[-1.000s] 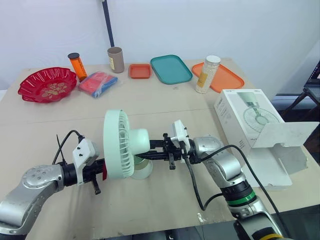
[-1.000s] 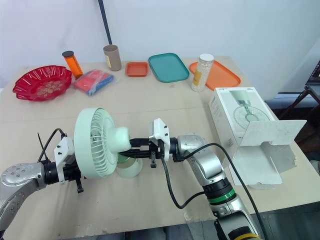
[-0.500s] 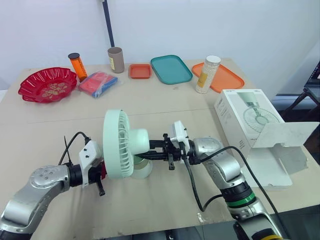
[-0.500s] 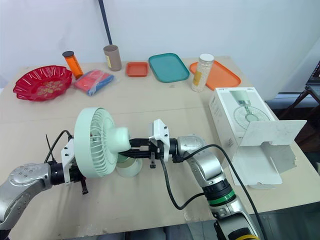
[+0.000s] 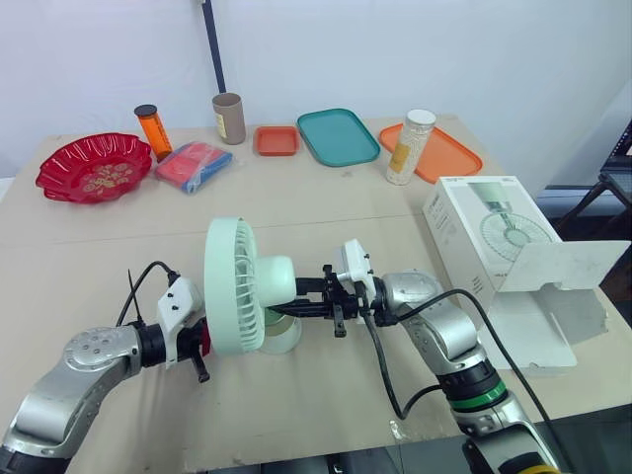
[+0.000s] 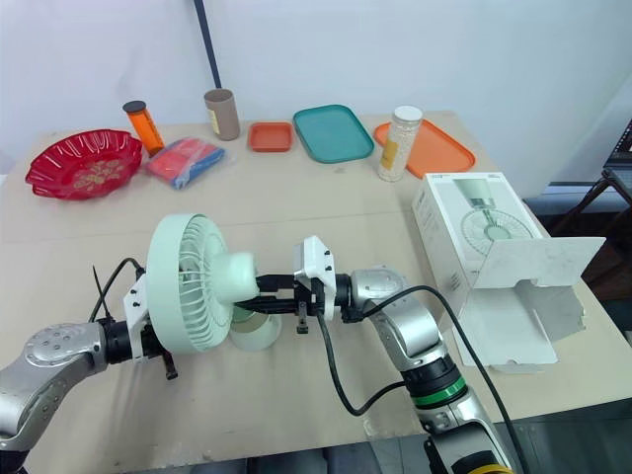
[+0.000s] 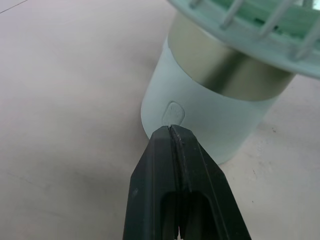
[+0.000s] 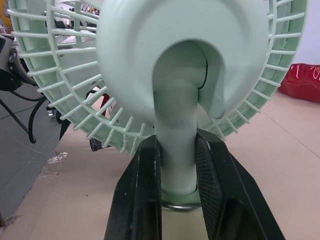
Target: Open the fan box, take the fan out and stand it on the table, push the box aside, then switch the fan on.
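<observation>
Fan (image 5: 237, 286) stands upright on the table (image 5: 326, 207), on the matte beige top. It is pale mint plastic with a round ribbed grille, a smooth domed motor housing and a short cylindrical neck. The drum-shaped base (image 7: 200, 120) has a brushed metallic band above a smooth wall. A small rounded-square button (image 7: 175, 111) is set in that wall.

Right gripper (image 8: 178, 146): two black fingers, textured pads inward, pinch the fan's neck from either side, on the motor-housing side of the grille.

Left gripper (image 7: 172, 131): fingers pressed together into one blunt wedge, tip at the base wall just under the button. Contact cannot be judged.

Fan box (image 5: 491, 232), white smooth card with a printed fan picture, lies well to the fan's right and apart from it. Its end flap (image 5: 568, 265) hangs open.

Beyond the fan, along the far edge: a scalloped red dish (image 5: 94, 166) and a teal rectangular tray (image 5: 338, 135).
</observation>
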{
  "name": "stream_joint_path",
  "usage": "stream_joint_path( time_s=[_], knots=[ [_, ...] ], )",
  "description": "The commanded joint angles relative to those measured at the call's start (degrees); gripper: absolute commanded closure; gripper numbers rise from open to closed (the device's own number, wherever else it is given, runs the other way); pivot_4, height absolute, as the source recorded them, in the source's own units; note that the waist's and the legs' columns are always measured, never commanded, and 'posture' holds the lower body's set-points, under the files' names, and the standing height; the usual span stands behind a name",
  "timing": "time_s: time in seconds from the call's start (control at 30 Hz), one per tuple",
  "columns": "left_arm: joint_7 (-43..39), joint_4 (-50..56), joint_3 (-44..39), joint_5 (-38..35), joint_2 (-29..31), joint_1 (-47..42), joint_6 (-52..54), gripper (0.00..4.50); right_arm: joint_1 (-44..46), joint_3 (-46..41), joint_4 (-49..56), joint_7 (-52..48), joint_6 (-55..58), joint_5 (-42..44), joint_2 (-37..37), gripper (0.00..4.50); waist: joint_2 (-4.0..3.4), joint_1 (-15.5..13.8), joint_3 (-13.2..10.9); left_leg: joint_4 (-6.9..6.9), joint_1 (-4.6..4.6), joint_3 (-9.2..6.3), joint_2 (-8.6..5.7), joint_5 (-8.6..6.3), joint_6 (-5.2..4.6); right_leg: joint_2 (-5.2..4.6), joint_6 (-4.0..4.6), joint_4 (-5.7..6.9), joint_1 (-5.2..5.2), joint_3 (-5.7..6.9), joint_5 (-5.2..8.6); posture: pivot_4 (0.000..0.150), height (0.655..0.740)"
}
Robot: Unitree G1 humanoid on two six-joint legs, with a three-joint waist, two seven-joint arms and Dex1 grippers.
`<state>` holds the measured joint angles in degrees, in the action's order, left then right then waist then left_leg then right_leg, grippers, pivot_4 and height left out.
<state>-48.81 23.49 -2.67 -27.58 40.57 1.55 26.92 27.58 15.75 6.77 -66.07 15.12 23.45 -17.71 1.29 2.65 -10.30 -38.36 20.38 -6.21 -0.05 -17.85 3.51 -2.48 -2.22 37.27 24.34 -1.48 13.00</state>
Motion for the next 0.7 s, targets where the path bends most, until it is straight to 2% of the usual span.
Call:
stream_joint_path(
  time_s=[0.03,0.7],
  knots=[
    [0.62,-0.04,-0.22,0.43,-1.01,-1.58,-1.36,4.44,-0.09,-0.07,3.83,-0.22,-0.28,1.65,0.1,4.08,0.0,0.0,0.0,0.0,0.0,0.0,0.0,0.0,0.0,-0.01,0.0,0.0,0.0,0.0,0.0,0.15,0.74],
    [0.11,1.7,-1.49,-0.27,-0.37,0.52,-0.77,4.44,0.15,0.19,3.3,0.0,-0.52,0.98,0.44,4.08,0.01,0.0,0.01,-0.01,-0.01,0.0,0.0,0.0,0.0,0.0,0.0,0.01,0.0,0.0,0.0,0.15,0.74]
  ],
)
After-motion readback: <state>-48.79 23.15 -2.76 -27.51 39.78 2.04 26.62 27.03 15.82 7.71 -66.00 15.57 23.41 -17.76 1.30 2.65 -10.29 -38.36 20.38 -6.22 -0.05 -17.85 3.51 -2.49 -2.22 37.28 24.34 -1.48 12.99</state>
